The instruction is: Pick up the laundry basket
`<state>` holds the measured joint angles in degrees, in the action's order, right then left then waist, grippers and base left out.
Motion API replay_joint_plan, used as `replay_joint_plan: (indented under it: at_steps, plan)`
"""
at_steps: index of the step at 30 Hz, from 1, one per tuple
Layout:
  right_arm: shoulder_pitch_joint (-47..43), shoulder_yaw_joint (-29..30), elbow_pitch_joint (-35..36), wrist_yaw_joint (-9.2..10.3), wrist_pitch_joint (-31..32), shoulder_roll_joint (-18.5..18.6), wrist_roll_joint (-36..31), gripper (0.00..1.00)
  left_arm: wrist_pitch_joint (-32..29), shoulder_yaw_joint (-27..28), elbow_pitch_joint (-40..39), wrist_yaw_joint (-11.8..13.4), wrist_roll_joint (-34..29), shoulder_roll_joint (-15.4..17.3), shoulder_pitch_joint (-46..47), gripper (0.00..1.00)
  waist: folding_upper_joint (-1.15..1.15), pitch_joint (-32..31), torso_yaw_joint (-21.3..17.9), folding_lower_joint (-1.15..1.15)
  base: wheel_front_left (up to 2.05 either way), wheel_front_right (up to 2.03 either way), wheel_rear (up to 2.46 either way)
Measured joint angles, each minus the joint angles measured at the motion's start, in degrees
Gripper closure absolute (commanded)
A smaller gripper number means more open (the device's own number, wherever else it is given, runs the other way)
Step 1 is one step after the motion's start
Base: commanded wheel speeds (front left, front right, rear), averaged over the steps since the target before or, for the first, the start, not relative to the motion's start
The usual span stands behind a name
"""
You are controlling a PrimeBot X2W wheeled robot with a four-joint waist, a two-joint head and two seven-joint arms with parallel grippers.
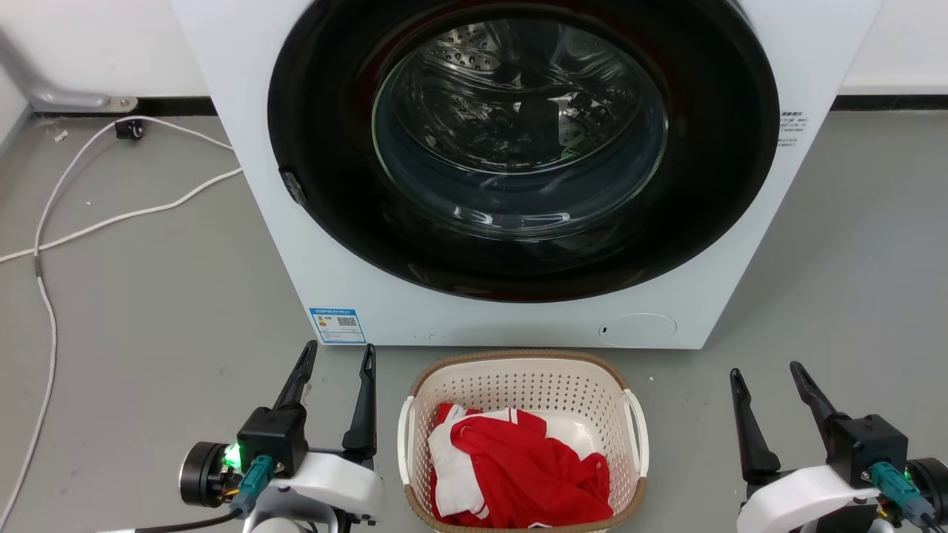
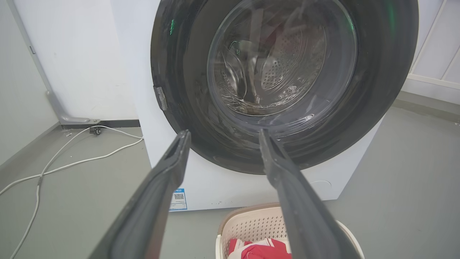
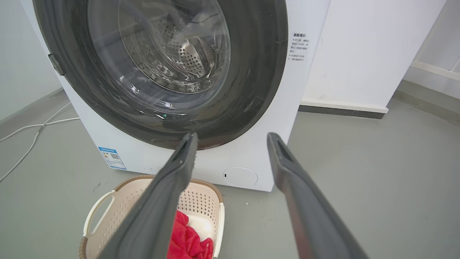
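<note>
The laundry basket (image 1: 518,385), cream-white and perforated with a brown rim and white side handles, sits on the floor just in front of the washing machine; red and white clothes (image 1: 518,466) lie inside it. My left gripper (image 1: 339,354) stands open just left of the basket, apart from it. My right gripper (image 1: 766,374) is open to the basket's right, farther off. The basket (image 2: 248,225) shows low in the left wrist view behind my open left gripper (image 2: 224,133), and at the lower left in the right wrist view as basket (image 3: 118,205), beside my open right gripper (image 3: 233,136).
A white washing machine (image 1: 333,244) with a large dark round door stands right behind the basket. White cables (image 1: 52,244) trail over the grey floor at the left. A white wall (image 3: 359,54) rises behind the machine.
</note>
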<state>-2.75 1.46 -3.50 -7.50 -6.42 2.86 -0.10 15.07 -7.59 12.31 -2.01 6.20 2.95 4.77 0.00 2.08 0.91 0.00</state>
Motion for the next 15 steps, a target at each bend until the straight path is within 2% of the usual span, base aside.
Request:
replay_joint_plan:
  at_steps: [8,15]
  plan:
    - [1.86,-0.70,-1.33,0.00,1.58,0.00,0.13,0.00,0.00,0.73,2.24,0.05,0.07,-0.02,2.21,0.00,0.00,3.74,-0.41,0.00,0.00,0.00,0.00]
    - [5.31,-2.31,-6.91,0.00,3.64,0.02,0.23,0.00,0.00,1.47,9.27,-0.34,1.29,-0.03,6.37,0.00,0.00,9.15,-0.84,0.00,0.00,0.00,0.00]
